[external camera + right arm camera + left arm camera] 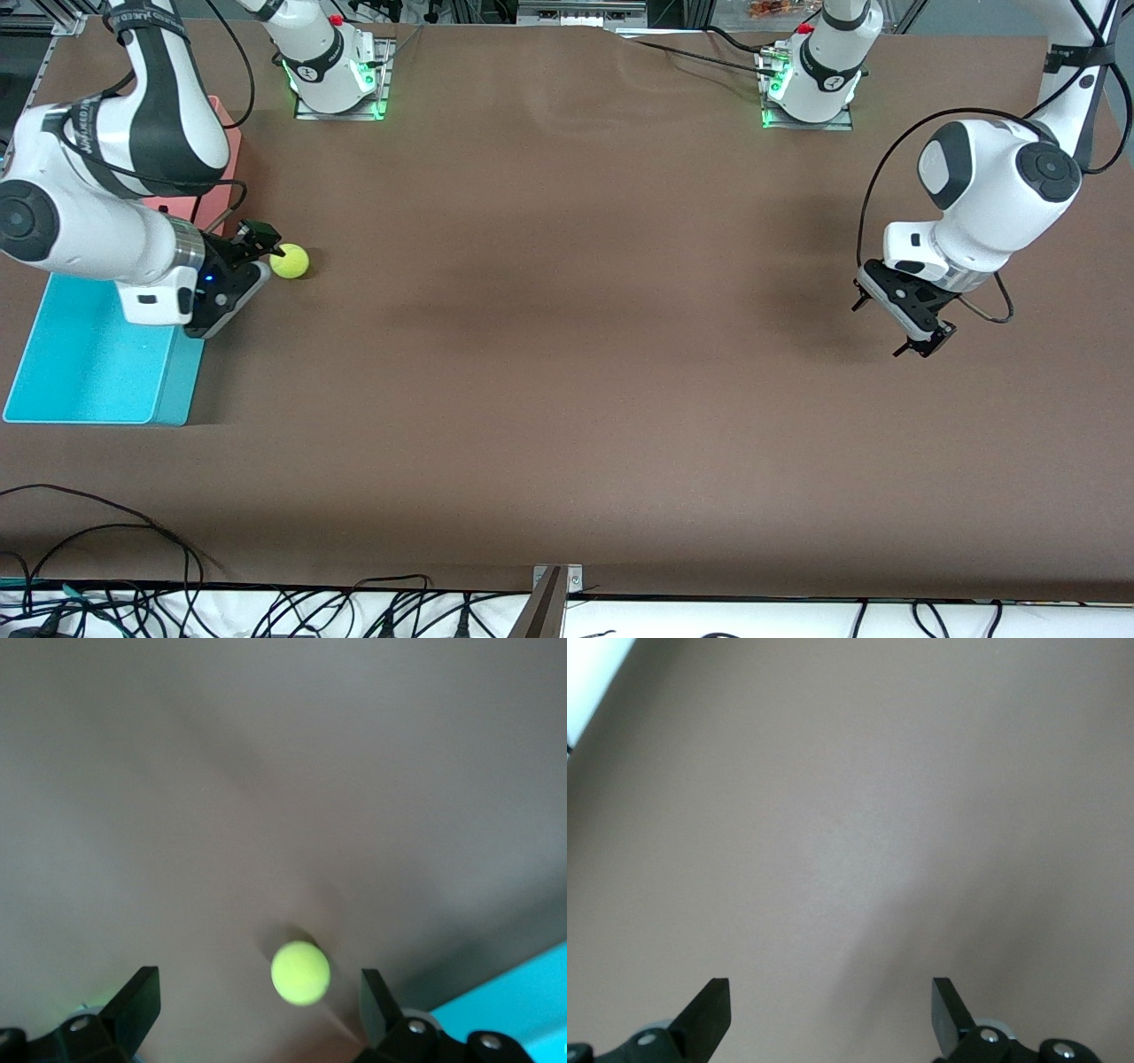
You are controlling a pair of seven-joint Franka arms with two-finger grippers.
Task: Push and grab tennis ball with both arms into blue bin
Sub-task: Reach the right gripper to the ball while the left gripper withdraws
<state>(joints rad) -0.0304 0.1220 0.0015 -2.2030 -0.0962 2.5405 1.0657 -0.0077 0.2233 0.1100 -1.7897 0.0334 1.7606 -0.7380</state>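
The right gripper (257, 252), fingers spread wide and empty, hangs high with the tennis ball (290, 260) on the brown table (567, 354) well below its fingertips, apart from both. The blue bin (89, 363) lies beneath its wrist. The left gripper (904, 323) waits open over bare table, well apart.
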